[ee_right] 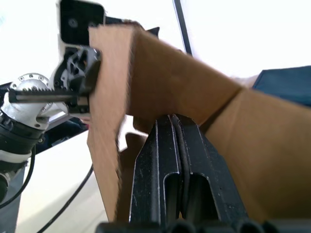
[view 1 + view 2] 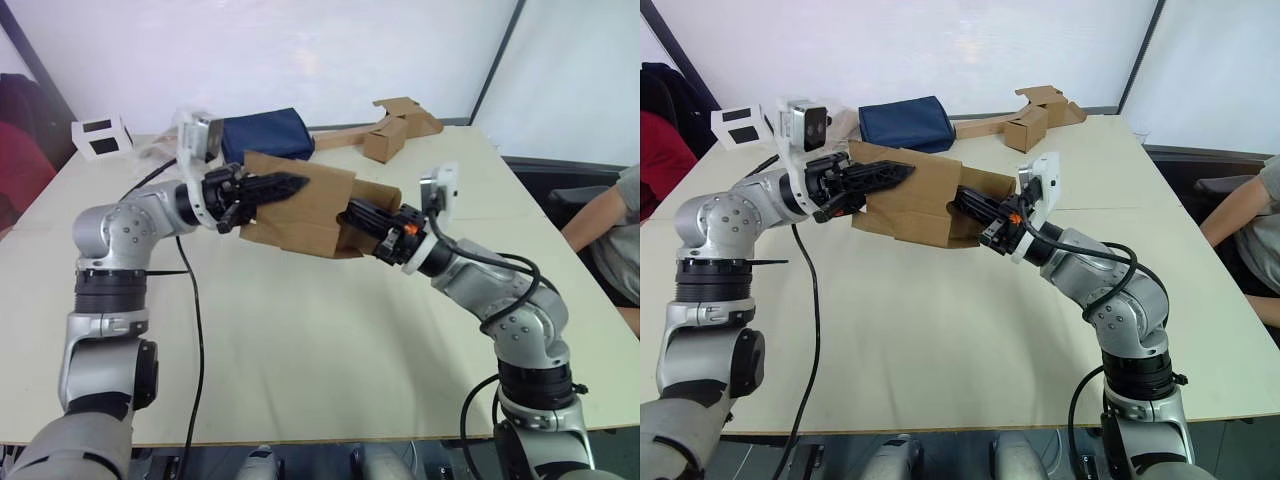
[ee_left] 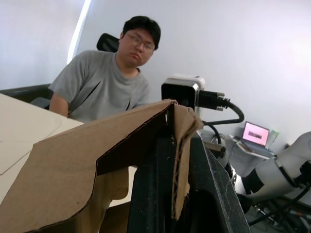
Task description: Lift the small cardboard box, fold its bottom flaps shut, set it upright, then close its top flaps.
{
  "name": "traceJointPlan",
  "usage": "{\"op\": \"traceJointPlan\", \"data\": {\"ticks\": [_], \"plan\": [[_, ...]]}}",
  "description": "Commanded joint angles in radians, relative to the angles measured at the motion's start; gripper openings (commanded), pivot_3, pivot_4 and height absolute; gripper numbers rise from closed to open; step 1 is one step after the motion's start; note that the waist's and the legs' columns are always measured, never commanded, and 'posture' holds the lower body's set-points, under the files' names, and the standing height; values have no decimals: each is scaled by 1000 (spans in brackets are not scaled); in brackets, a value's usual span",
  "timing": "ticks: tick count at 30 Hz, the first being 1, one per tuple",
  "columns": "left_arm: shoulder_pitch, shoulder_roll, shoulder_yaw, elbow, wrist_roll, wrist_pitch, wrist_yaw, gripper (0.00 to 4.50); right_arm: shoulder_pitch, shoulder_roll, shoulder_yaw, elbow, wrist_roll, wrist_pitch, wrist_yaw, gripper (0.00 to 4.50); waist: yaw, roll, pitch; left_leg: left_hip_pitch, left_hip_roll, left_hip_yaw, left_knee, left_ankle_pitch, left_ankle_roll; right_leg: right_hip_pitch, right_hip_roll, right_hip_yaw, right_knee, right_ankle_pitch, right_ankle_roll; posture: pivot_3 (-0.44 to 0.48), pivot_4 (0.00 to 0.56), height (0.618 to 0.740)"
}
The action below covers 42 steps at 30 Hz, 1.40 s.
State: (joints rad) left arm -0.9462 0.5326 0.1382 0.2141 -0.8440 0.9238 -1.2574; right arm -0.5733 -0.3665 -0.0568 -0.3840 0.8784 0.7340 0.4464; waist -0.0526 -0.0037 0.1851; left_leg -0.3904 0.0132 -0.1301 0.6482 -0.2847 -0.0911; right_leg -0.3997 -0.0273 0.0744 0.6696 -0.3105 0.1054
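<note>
White box with black panels [image 2: 101, 136] sits at the table's [image 2: 330, 370] far left corner. Left gripper [image 2: 290, 185] is clamped on a wall of the small cardboard box [image 2: 300, 215]; the left wrist view shows cardboard pinched between its fingers [image 3: 204, 184]. Box is held off the table, mid-table, between both arms, with the blue bag [image 2: 266, 134] behind it. Right gripper [image 2: 355, 212] reaches into the box's other end, fingers [image 1: 167, 165] pressed together, apparently with nothing between them. Tan box with long strip [image 2: 395, 125] lies at the back, just right of the blue bag, person [image 3: 109, 80] seated past the right edge
</note>
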Motion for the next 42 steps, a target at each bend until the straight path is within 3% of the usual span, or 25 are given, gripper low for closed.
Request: {"op": "traceJointPlan", "data": {"ticks": [1,7,13,20,25,32,42], "plan": [[-9,-6,7,-13,-1,-24,3,0,-33,7,-9,-30,8,-8,1,17,-1,0,0,0,0,0,0,0,0,0,0,0,0,0,0,0,150,740],[-20,-26,15,3,6,-48,18,0,-36,-11,5,-42,-9,3,10,17,-6,0,0,0,0,0,0,0,0,0,0,0,0,0,0,0,150,740],[-31,-25,25,23,5,-71,27,0,18,-99,-40,-105,20,50,25,17,-7,0,0,0,0,0,0,0,0,0,0,0,0,0,0,0,150,740],[-25,-34,27,33,1,-88,38,0,60,-186,-152,-133,107,95,12,17,-7,0,0,0,0,0,0,0,0,0,0,0,0,0,0,0,150,740],[-42,-34,29,50,0,-93,38,0,175,-297,-177,-183,222,182,90,17,2,0,0,0,0,0,0,0,0,0,0,0,-1,0,0,0,150,740],[-64,-37,33,49,-6,-93,41,0,208,-285,-40,-182,57,124,80,17,2,0,0,0,0,0,0,0,0,0,0,0,0,0,0,0,150,740],[-48,-36,43,-1,-32,-66,64,0,160,-211,3,-117,-23,64,81,17,7,0,0,0,0,0,0,0,0,0,0,0,0,0,0,0,150,740]]}}
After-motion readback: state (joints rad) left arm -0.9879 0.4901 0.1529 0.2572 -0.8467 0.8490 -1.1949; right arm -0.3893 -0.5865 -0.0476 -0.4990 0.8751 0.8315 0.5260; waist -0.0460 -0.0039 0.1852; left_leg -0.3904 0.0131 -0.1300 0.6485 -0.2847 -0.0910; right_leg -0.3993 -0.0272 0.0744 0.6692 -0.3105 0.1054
